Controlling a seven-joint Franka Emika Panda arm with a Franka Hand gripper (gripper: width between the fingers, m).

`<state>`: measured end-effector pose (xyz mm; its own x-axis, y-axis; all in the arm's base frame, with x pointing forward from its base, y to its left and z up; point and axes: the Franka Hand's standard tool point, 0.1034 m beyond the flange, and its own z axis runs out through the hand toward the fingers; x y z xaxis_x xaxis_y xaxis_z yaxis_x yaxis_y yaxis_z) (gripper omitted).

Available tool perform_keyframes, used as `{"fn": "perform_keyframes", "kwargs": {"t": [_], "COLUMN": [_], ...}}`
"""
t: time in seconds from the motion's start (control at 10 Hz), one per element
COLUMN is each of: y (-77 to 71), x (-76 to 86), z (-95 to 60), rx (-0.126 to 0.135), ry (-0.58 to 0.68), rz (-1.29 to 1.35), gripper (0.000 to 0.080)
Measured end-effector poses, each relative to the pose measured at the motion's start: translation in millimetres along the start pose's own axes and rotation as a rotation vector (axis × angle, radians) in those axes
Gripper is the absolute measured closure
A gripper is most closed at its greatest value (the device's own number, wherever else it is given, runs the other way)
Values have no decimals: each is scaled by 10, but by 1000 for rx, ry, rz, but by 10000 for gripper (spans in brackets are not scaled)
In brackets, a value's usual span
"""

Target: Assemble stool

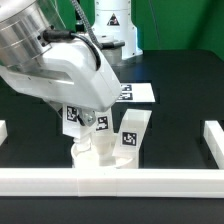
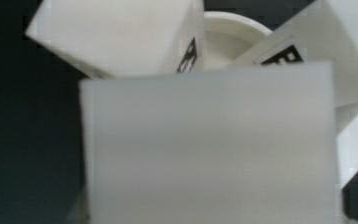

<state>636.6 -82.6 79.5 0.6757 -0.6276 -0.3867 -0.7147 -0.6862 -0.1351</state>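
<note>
Gripping a leg [image 1: 100, 128] above the seat [image 1: 92, 158].

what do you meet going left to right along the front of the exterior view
short rail stub at the exterior view's left edge → gripper shut on a stool leg → two stool legs standing in the seat → right side rail
</note>
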Motion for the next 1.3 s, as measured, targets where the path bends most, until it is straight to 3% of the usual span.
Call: {"fn": "perform_keyframes", "kwargs": {"t": [0.3, 1.3], "y": [-28, -123], "x": [75, 26], "z": [40, 67], "rx": [-4, -5], "ry": [5, 17], "rz": [-4, -11], "gripper": [461, 461]}}
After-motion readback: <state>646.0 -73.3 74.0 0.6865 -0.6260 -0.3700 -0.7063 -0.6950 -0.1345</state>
